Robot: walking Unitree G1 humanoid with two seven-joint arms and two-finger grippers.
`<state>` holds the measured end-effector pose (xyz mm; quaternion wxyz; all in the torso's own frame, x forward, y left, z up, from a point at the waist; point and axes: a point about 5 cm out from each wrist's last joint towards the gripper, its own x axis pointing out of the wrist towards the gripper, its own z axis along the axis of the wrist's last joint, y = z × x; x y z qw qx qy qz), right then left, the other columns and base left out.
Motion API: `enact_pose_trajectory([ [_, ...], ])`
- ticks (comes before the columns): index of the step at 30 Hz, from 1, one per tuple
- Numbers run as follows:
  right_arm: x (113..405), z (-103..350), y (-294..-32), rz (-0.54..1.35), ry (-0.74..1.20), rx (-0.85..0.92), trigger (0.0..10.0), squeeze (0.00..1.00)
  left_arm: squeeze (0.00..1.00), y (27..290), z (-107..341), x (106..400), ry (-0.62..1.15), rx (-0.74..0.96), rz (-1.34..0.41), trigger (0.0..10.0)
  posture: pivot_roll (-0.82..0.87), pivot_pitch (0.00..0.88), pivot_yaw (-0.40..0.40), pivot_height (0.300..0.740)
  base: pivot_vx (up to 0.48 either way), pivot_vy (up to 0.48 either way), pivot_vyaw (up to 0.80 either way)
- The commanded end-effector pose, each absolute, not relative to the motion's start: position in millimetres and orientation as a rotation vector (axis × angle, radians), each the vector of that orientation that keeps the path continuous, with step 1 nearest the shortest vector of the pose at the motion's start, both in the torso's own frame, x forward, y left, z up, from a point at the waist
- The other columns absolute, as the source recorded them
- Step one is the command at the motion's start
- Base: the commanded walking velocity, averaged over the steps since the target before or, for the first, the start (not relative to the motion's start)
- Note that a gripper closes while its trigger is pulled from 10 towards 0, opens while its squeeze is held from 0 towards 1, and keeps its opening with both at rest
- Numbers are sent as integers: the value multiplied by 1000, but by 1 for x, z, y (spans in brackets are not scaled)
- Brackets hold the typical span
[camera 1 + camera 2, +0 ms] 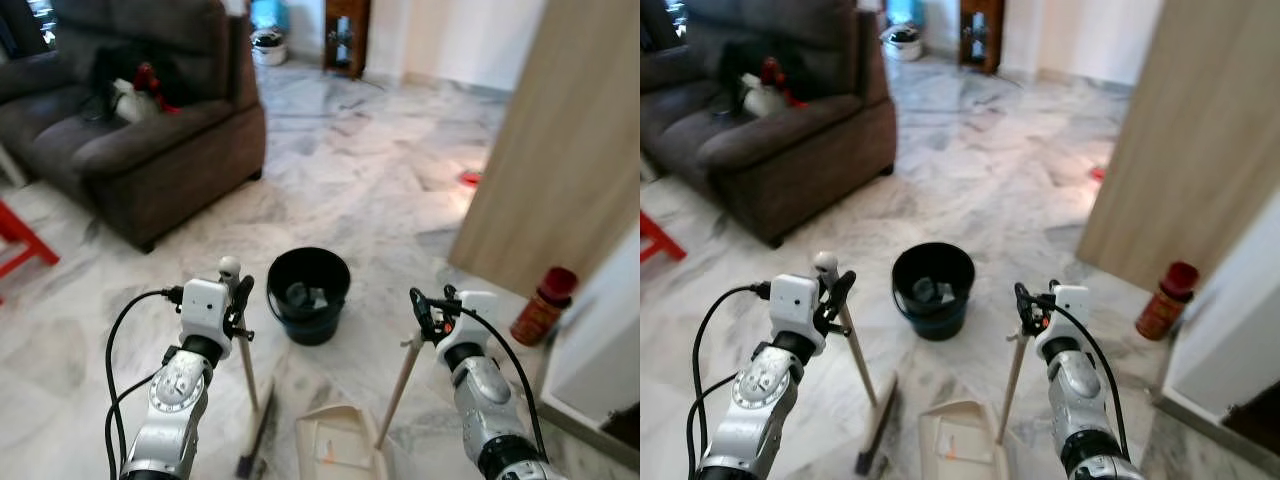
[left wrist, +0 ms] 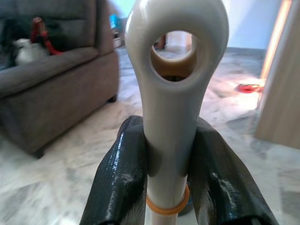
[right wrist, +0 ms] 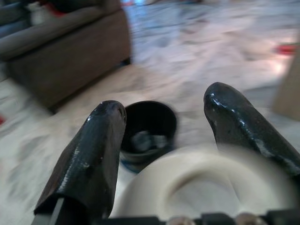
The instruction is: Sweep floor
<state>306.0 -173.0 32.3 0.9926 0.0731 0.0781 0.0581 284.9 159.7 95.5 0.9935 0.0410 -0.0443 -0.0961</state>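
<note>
On the marble floor (image 1: 380, 170) just in front of me, my left gripper (image 1: 238, 300) is clamped on the top of the broom handle (image 1: 247, 370), both fingers (image 2: 123, 178) pressed flat against the cream plastic just below its hanging loop. The broom head (image 1: 255, 445) rests on the floor beside the dustpan (image 1: 335, 445), which lies flat with a few orange specks inside. My right gripper (image 1: 422, 312) sits at the top of the dustpan's wooden handle (image 1: 400, 385); its fingers (image 3: 93, 159) stand apart on either side of the pale ring at the end, and I cannot tell whether they actually pinch it. A black bin (image 1: 309, 293) holding some scraps stands just beyond both tools, with the brown sofa (image 1: 150, 130) further off to my left. I judge both tools light and stiff, the glossy plastic end a little slippery, so gripping so high gives weak leverage and the head may wobble or twist.
</note>
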Motion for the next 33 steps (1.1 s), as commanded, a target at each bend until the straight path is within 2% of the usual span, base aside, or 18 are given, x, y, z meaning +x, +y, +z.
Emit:
enact_pose_trajectory([
  [1, 304, 29, -172, 133, 177, 153, 10000, 0, 0, 162, 106, 289, -130, 98, -187, 10000, 85, 0, -14, 740, 0, 0, 0],
  [9, 305, 29, -171, 145, 182, 149, 10000, 0, 0, 162, 106, 289, -128, 96, -183, 10000, 84, 0, -18, 740, 0, 0, 480],
  [26, 305, 28, -179, 59, 189, 112, 10000, 0, 0, 162, 104, 288, -121, 97, -182, 10000, 83, 0, -19, 740, 0, 0, 0],
  [33, 302, 24, -170, 111, 206, 83, 10000, 0, 0, 162, 104, 288, -118, 98, -184, 10000, 90, 0, -19, 740, 0, 0, 0],
])
